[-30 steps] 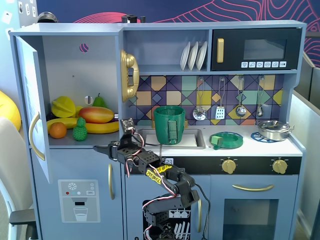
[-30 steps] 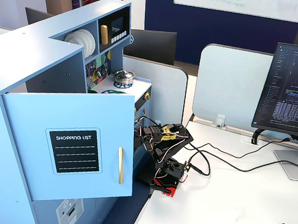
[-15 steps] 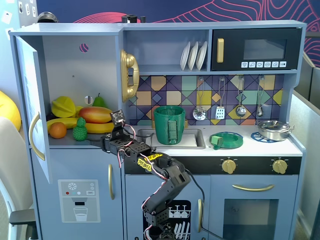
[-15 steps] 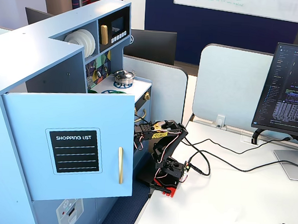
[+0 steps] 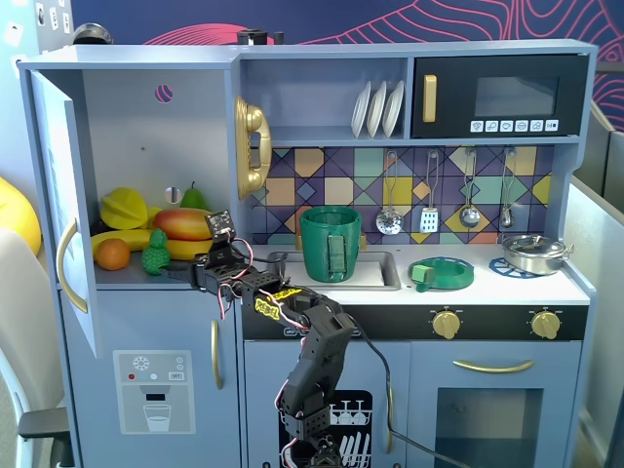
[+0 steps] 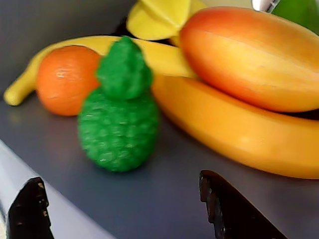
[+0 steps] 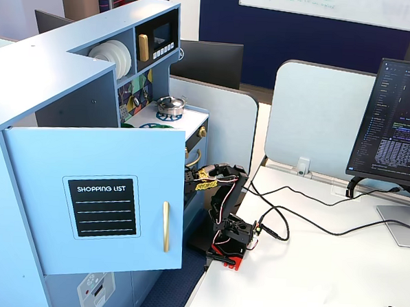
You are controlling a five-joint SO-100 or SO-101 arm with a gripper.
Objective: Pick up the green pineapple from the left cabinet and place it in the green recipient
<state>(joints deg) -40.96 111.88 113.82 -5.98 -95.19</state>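
The green pineapple point(image 5: 156, 252) point(image 6: 119, 119) stands upright on the shelf of the left cabinet point(image 5: 146, 146), whose door point(image 5: 60, 195) hangs open. In the wrist view it sits just ahead of my gripper point(image 6: 119, 179), centred between the two black fingertips point(image 6: 31, 206) and touching neither. My gripper point(image 5: 183, 272) is open at the shelf's front edge, just right of the pineapple in the front fixed view. The green recipient point(image 5: 330, 242) stands upright in the sink to the right. In the side fixed view the cabinet door point(image 7: 93, 196) hides the gripper.
An orange point(image 6: 65, 77), a banana point(image 6: 239, 134), a mango point(image 6: 249, 55) and a yellow star fruit point(image 6: 159, 17) crowd close behind the pineapple. A green ring lid point(image 5: 441, 273) and a silver pot point(image 5: 534, 253) lie on the counter. A gold phone point(image 5: 252, 146) hangs on the cabinet's side.
The arm has reached slightly left, bringing the gripper along the edge of the cabinet shelf to in front of the pineapple. The fruit has not moved.
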